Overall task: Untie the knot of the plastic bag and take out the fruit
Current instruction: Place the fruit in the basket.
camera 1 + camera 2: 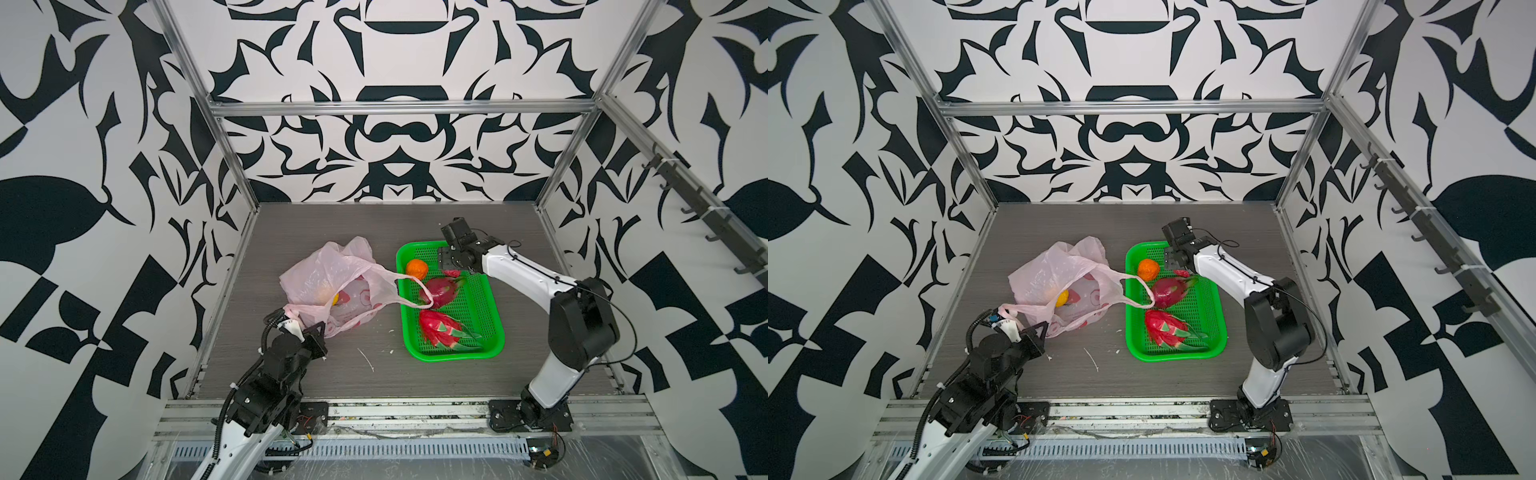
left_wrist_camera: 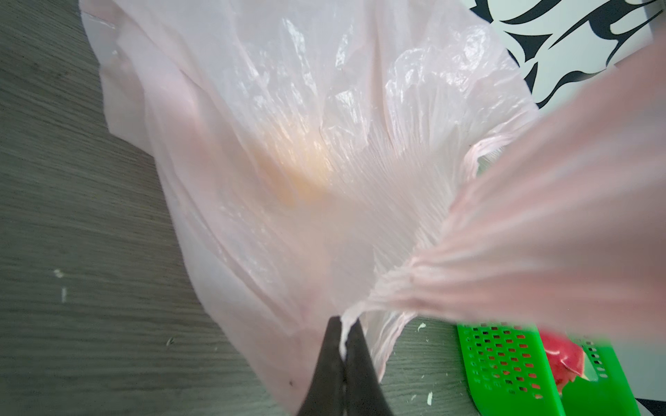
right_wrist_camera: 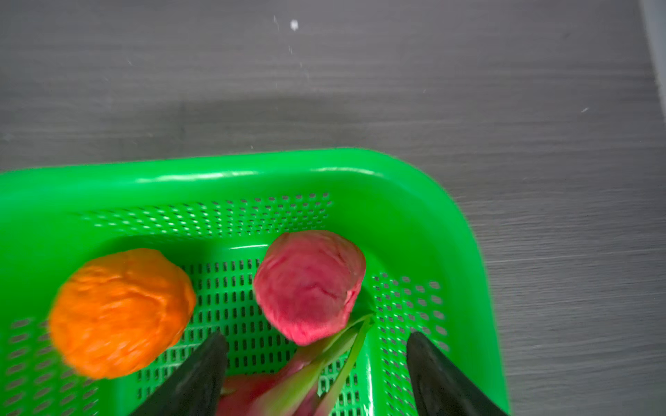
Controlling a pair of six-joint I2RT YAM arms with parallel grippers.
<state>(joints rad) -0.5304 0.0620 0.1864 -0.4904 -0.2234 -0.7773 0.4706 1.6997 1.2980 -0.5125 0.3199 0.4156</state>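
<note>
One plastic bag (image 1: 328, 270) lies open on the bench (image 1: 316, 224), left of one green basket (image 1: 453, 356). Its two handle loops are apart: the left tool (image 2: 343, 333) is pinched tight on one, and the other handle loop (image 1: 409, 277) drapes over the basket rim. Five fruits show. Four are in the basket: an orange ball (image 1: 416, 269), a small red ball (image 3: 310, 284), a far dragon fruit (image 1: 441, 291) and a near dragon fruit (image 1: 442, 330). One yellow-orange ball (image 1: 1062, 298) sits inside the bag. The right tool (image 3: 315, 342) hangs over the basket's far end, jaws wide, gripping nothing.
</note>
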